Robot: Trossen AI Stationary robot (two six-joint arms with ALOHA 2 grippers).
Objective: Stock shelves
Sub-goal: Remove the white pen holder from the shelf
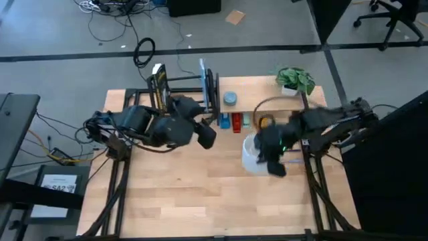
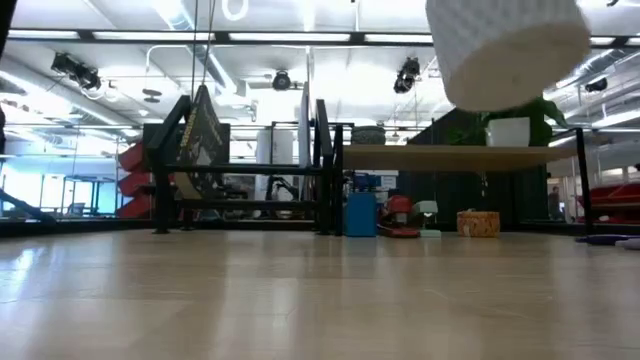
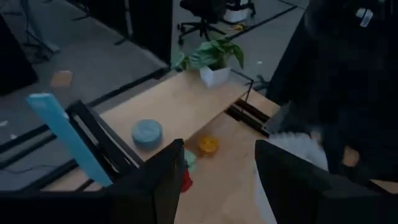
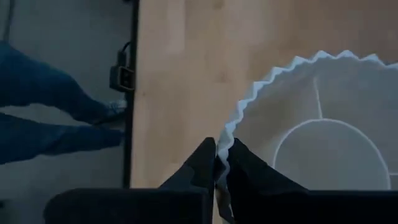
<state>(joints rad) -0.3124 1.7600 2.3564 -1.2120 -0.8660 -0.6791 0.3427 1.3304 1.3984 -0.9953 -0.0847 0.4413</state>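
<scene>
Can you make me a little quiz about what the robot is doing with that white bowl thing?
1. True or false: the white bowl rests on the table.
2. Which hand pinches the bowl's wavy rim: A left hand, B right hand?
3. What stands on the wooden shelf beside the blue round tin?

Key: 1 false, it is lifted in the air. 2 B. 3 A potted plant.

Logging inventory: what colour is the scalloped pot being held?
White pot; right wrist view shows it best.
</scene>
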